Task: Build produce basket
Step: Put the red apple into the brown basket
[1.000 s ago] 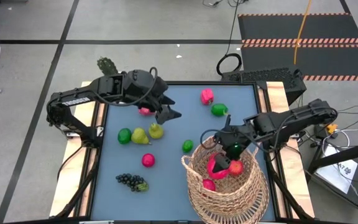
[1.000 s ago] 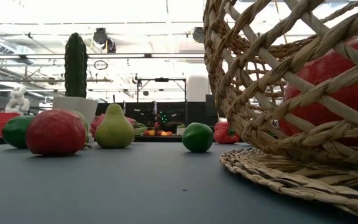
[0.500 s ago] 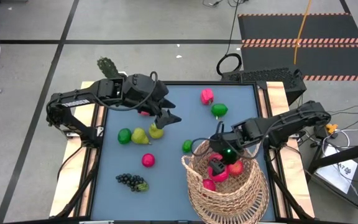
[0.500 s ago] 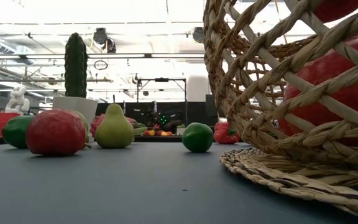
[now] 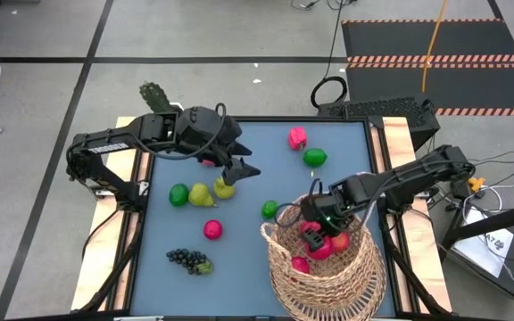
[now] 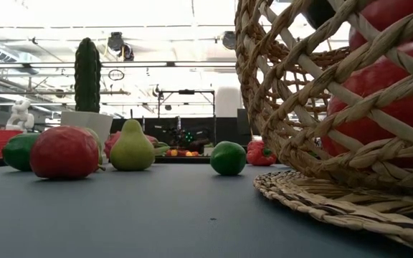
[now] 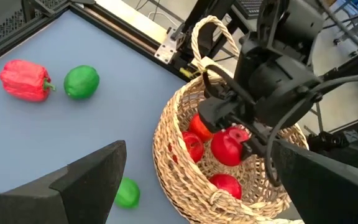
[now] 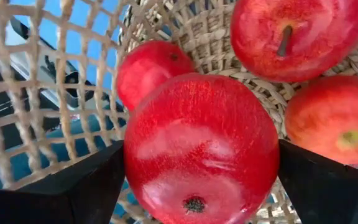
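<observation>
The tan woven basket (image 5: pixel 283 257) stands at the table's near right, with three red apples (image 7: pixel 224 185) lying inside it. My right gripper (image 5: pixel 314 225) reaches down into the basket (image 7: pixel 174 163) and is shut on another red apple (image 8: pixel 201 146). More produce lies on the blue table: a pink fruit (image 5: pixel 297 138), limes (image 5: pixel 314 158), pears (image 5: pixel 202 194) and dark grapes (image 5: pixel 190 260). My left gripper (image 5: pixel 244 166) hangs open above the table's middle left, over the pears, holding nothing. My right gripper pinches the red apple by two opposite sides (image 8: pixel 135 155) between its two fingers (image 8: pixel 61 193). It comes slanting down from above, from the table's right side. The apple (image 7: pixel 229 146) sits inside the basket's rim, just over the apples below; whether it touches them I cannot tell.
A green cactus in a white pot (image 5: pixel 153 94) stands beyond the table's far left corner. The basket's arched handle (image 7: pixel 211 28) rises right beside my right arm. Bare blue table (image 5: pixel 239 259) lies between the grapes and the basket.
My right gripper has gone down into the basket with the red apple and has tipped more steeply downward. In the low view the apple now shows through the weave above the apple lying there.
</observation>
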